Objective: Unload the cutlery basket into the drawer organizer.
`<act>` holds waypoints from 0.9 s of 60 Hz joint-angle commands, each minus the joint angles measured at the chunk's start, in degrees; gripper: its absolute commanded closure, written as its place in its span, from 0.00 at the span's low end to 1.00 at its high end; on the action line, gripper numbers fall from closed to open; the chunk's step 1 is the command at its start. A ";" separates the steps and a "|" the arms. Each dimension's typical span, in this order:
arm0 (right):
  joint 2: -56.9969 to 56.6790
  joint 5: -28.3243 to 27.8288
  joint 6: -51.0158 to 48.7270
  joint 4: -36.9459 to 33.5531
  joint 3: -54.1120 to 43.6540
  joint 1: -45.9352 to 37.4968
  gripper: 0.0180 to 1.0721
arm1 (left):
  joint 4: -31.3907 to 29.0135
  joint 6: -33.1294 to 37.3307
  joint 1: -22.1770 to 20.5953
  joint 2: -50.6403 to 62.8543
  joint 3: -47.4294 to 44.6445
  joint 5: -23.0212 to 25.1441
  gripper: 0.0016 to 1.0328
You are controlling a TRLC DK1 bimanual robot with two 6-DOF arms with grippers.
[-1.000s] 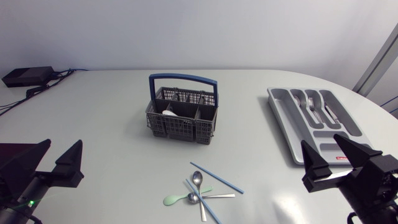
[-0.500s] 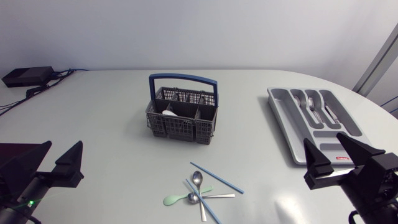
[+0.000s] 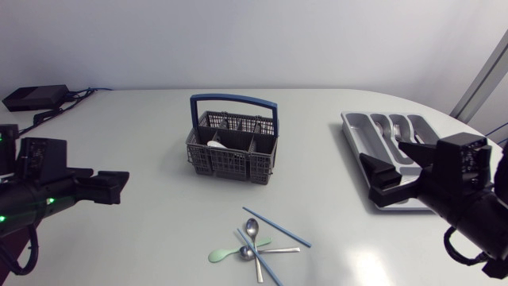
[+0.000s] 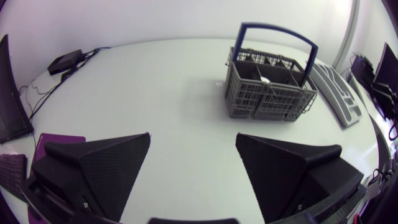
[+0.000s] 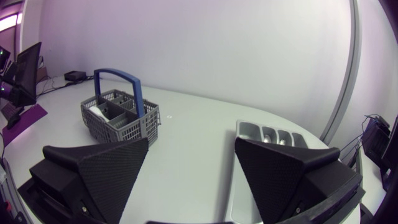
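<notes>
Cutlery basket [image 3: 232, 147], grey mesh with a blue handle arching over it, stands upright near the middle of the white table [image 3: 143, 127], well apart from the drawer organizer [image 3: 355, 131] at the table's right end. At the far left corner a black box [image 3: 33, 97] lies with cables running from it. The left arm [image 3: 40, 195] comes in low at the left side, and the left gripper [image 4: 193, 135] hangs above bare table with its two wedge fingers spread wide and nothing between them; in its wrist view the basket is ahead of it and well apart. One basket compartment holds a white object [image 3: 217, 144] that is too small to make out, and only grey mesh and dividers show in the back compartments. In front of the basket, loose on the table, lie two thin blue sticks [image 3: 278, 227], a metal spoon [image 3: 252, 230], a pale green spoon [image 3: 226, 253] and another metal piece, crossing one another in a small heap. Further right, the right arm [image 3: 468, 199] comes in from the right edge; the right gripper [image 5: 191, 139] is likewise spread wide and holds nothing, hanging above the near end of the organizer in the head view. The organizer, a grey tray with long slots, lies flat, and a spoon and a fork rest in its middle slots.
</notes>
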 commanded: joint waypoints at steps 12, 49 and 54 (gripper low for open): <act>18.12 1.90 1.31 -14.25 13.79 7.62 0.05 | -3.07 6.37 -4.96 8.52 2.46 -0.05 0.06; 49.23 -0.83 -17.15 -24.88 23.54 21.33 0.15 | -2.19 7.95 -11.82 12.74 0.35 3.46 0.06; 51.43 -1.97 -18.82 -24.27 23.54 21.41 0.17 | -2.36 9.18 -12.34 12.21 -0.27 3.64 0.06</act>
